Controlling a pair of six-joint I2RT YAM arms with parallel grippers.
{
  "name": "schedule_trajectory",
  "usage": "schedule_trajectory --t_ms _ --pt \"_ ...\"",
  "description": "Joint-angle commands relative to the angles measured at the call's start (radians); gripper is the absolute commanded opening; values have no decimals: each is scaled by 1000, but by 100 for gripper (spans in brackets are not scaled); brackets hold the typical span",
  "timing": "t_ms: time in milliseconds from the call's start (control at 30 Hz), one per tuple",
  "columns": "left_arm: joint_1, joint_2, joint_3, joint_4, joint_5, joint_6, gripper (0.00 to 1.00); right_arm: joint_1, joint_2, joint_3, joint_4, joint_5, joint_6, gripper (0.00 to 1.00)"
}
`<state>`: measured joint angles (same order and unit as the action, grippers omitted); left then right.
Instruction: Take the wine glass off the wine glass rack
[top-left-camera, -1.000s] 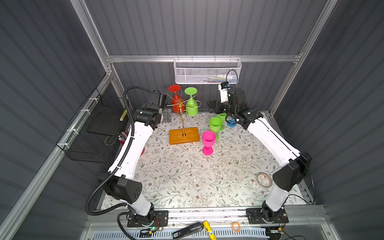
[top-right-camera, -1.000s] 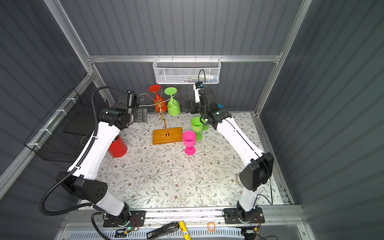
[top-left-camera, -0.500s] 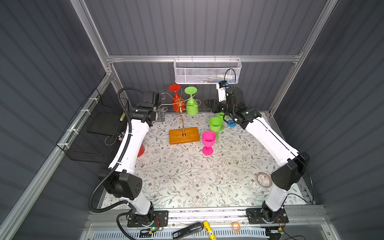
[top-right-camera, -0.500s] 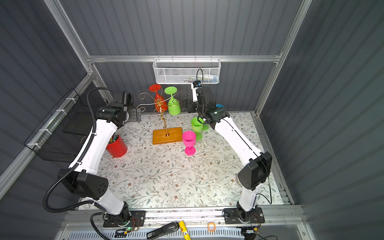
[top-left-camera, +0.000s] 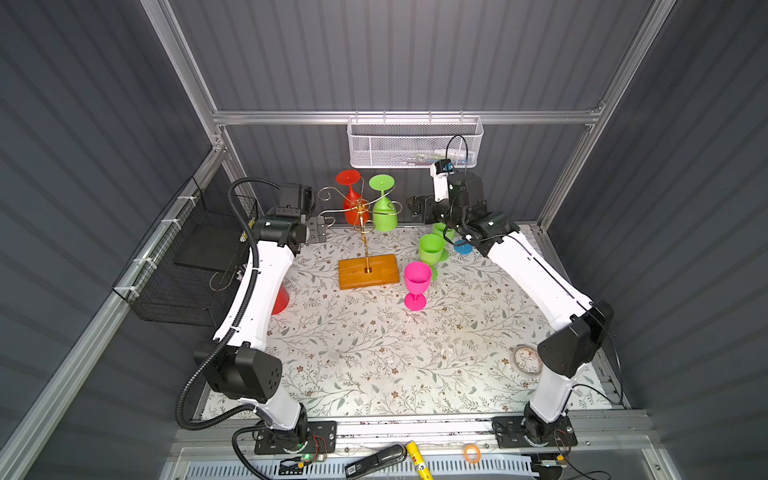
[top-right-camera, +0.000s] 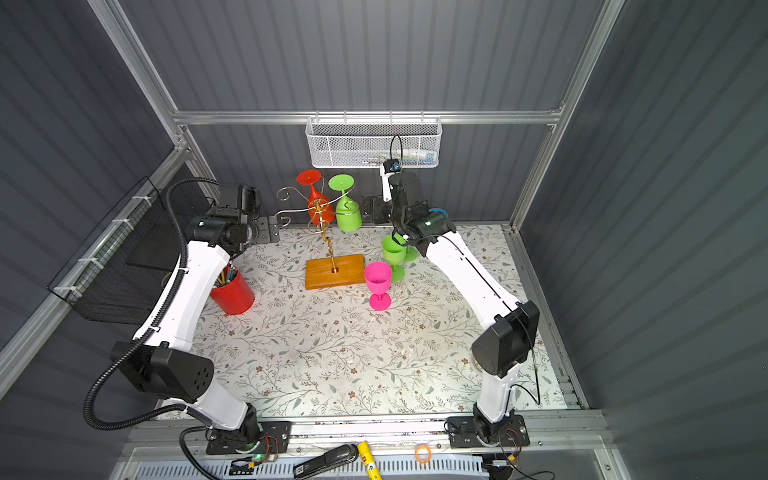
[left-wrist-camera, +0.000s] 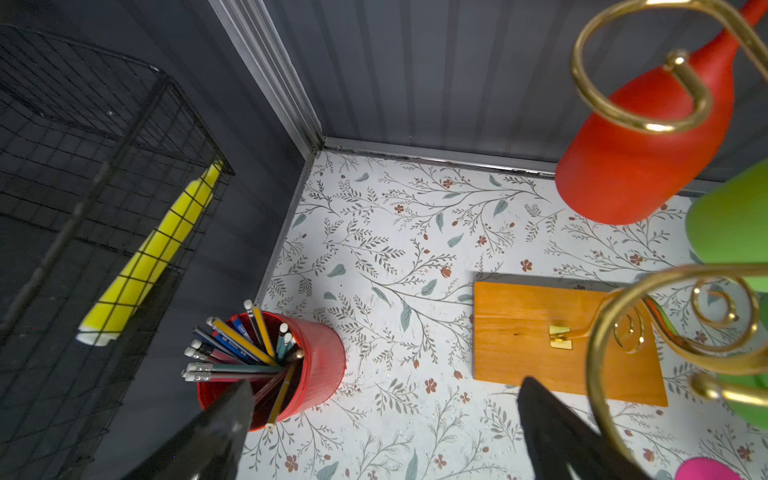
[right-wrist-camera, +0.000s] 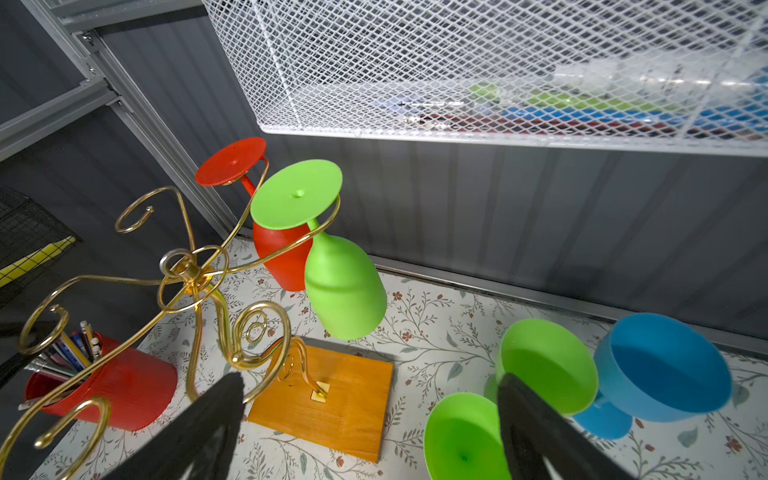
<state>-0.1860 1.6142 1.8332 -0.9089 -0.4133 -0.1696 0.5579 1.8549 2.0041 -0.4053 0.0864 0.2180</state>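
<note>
Risk sits mostly in the wire: the rack (top-left-camera: 363, 239) stands at the back of the surface (top-left-camera: 374, 353) on its wooden base, with a red glass (right-wrist-camera: 278, 262) and a green glass (right-wrist-camera: 345, 291) hanging bowl-down from two neighbouring scroll arms, their feet caught in the curls. The right end effector (right-wrist-camera: 370, 382) hovers just beside the green glass, jaws wide and empty. The left end effector (left-wrist-camera: 384, 388) is on the rack's other side, near an empty scroll, equally wide and holding nothing. A pull straight down or sideways would likely hook the foot on the curl and tip the light rack, so the glass probably has to slide out along its arm. The two bowls hang very close, perhaps touching, which these views do not settle, so moving one may swing the other off. Standing glasses (top-left-camera: 431, 248) under the right arm could be toppled by a low forearm.
</note>
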Motion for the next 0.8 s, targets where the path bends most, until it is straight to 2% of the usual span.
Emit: schedule_trajectory --t_ms 0,433,633,767 --pt "2 -50 -37 24 56 -18 99 1 39 36 -39 38 -26 95" --pt "-1 -124 -92 98 314 -21 99 -4 30 3 -6 37 -31 96" --pt "-3 -137 -71 98 359 -23 99 -6 24 -5 6 28 -22 96" --pt "-6 -119 -52 85 351 -11 99 -13 45 31 -10 22 -22 96"
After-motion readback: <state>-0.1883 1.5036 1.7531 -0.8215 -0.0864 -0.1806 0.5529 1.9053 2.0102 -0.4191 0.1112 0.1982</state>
